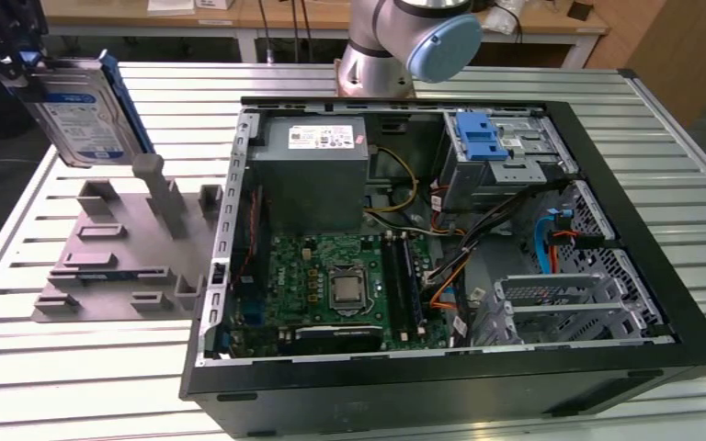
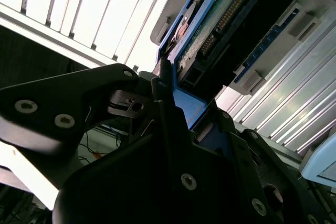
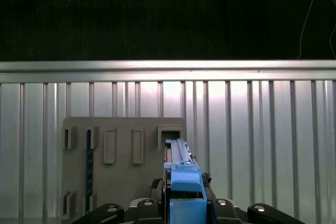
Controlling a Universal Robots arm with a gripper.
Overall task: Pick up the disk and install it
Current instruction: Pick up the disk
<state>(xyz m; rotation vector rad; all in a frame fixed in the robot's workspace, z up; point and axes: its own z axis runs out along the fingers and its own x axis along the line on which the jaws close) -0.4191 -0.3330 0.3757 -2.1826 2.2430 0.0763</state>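
The disk [image 1: 84, 115] is a silver hard drive with a white-and-blue label and blue rails. It hangs upright and slightly tilted in the air at the exterior view's upper left, above the grey fixture block [image 1: 126, 248]. My gripper [image 1: 25, 66] is shut on its upper end. In the first wrist view the disk [image 3: 182, 174] appears edge-on with its blue rail toward the camera, over the fixture block [image 3: 123, 166]. In the second wrist view its green circuit-board side [image 2: 212, 27] rises from between the black fingers [image 2: 163, 103].
An open computer case [image 1: 439, 377] lies on the slatted metal table [image 1: 84, 386], to the exterior view's right of the fixture. Inside are a grey power-supply box [image 1: 316, 170], a motherboard [image 1: 341, 289], cables and a blue drive bay [image 1: 488, 138]. The arm's base [image 1: 390, 46] stands behind the case.
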